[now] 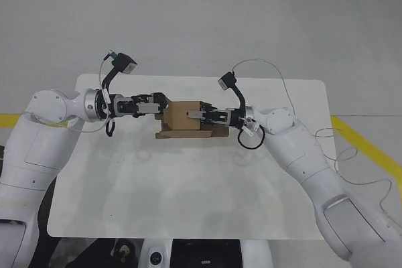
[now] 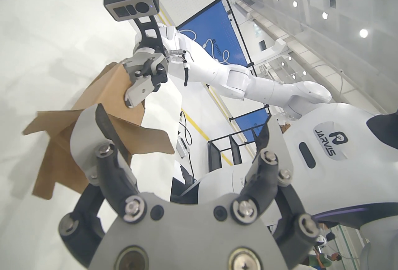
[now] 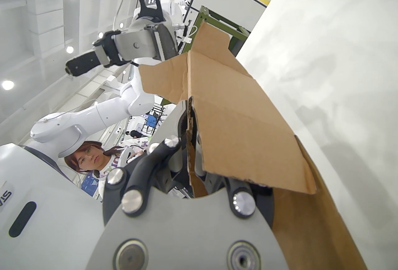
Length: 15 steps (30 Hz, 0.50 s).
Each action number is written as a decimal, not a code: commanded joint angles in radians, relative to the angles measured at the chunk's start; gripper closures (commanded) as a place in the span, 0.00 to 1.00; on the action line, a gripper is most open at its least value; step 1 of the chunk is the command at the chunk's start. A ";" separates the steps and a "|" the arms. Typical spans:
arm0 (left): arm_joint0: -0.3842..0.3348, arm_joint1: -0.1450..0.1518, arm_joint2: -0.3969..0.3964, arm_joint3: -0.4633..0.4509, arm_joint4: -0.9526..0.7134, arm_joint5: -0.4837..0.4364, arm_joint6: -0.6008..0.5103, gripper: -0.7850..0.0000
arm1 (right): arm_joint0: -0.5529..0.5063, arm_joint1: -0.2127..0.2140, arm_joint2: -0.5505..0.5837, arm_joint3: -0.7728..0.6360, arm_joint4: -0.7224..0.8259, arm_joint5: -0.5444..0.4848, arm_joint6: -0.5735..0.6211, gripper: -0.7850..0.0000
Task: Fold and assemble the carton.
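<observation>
While the right gripper (image 2: pixel 136 97) pinches one wall of the brown corrugated cardboard carton (image 3: pixel 242 128), the left gripper (image 2: pixel 183 117) stands spread at the far end, one finger against a loose flap (image 2: pixel 149 140). It's half-formed over the white tabletop (image 1: pixel 187 194), and that flap looks set for folding inward next.

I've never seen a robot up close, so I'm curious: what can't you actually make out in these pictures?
Underside of the carton: top view, hidden by its own walls, so folded shut or not is unclear.
Second finger of the right gripper: left wrist view, behind the carton wall it pinches.
Whether the left gripper touches the flap: top view, too small; left wrist view, its finger covers the spot.
</observation>
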 commanded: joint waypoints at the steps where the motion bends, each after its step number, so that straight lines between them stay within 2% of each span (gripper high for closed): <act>1: -0.005 0.000 -0.002 0.009 0.000 0.001 0.000 0.00 | -0.006 0.004 0.009 -0.012 -0.001 0.007 0.010 1.00; 15: -0.006 0.001 0.011 0.017 0.011 -0.001 0.002 0.00 | -0.050 0.006 0.018 -0.119 0.023 0.059 0.105 1.00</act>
